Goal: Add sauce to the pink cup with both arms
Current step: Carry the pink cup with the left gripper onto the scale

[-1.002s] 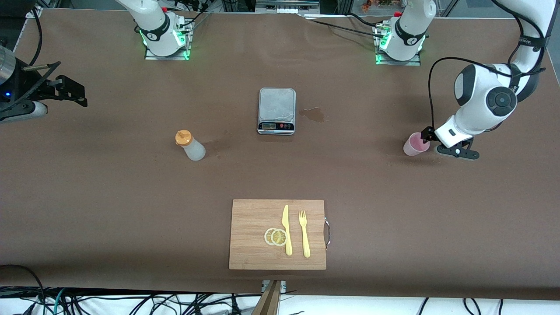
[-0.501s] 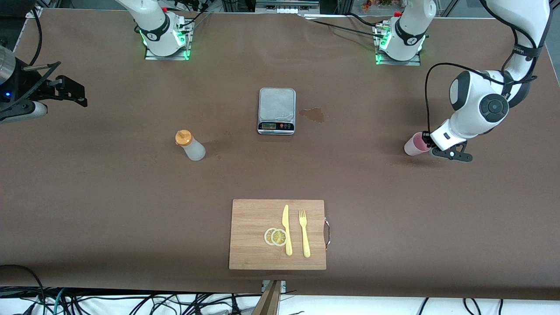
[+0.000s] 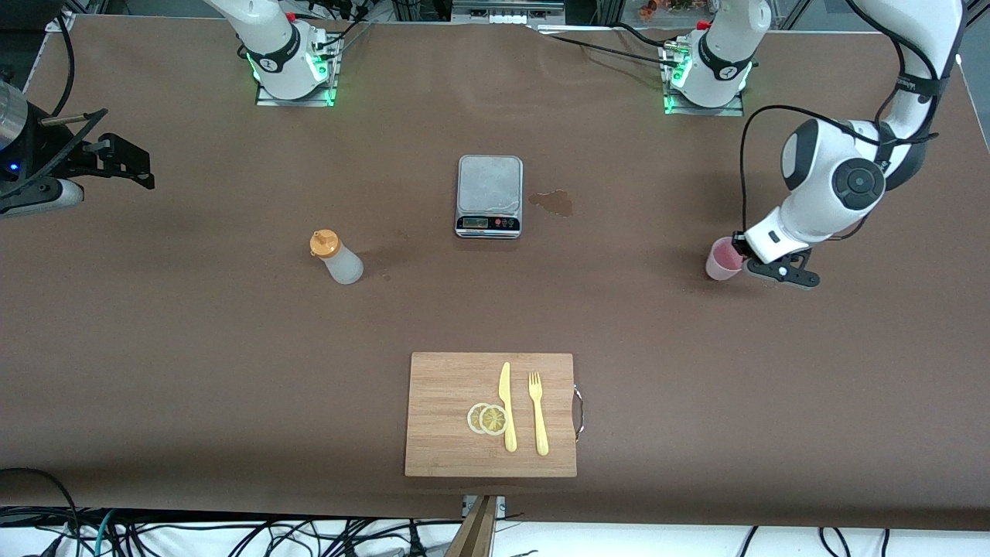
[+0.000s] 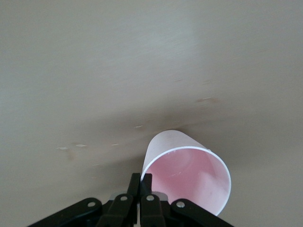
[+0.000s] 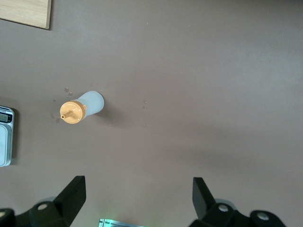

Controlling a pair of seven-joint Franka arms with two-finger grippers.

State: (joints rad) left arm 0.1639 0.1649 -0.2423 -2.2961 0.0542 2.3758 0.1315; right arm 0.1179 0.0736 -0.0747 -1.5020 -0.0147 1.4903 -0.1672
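The pink cup (image 3: 722, 261) stands toward the left arm's end of the table and leans a little. My left gripper (image 3: 741, 256) is shut on its rim: in the left wrist view the black fingertips (image 4: 137, 182) pinch the cup (image 4: 166, 144) wall, one inside and one outside. The sauce (image 3: 337, 257), a frosted bottle with an orange cap, stands alone toward the right arm's end of the table. My right gripper (image 3: 128, 157) hangs open at the table's edge, high up. It shows the sauce (image 5: 81, 109) well away from the right gripper (image 5: 137, 194).
A grey scale (image 3: 489, 195) sits mid-table with a wet stain (image 3: 553, 203) beside it. Nearer the front camera lies a wooden cutting board (image 3: 441, 422) with lemon slices (image 3: 487, 418), a yellow knife (image 3: 506, 406) and a fork (image 3: 537, 412).
My left gripper closed on the pink cup's rim and shifted with the cup a little toward the scale. The right arm stayed still.
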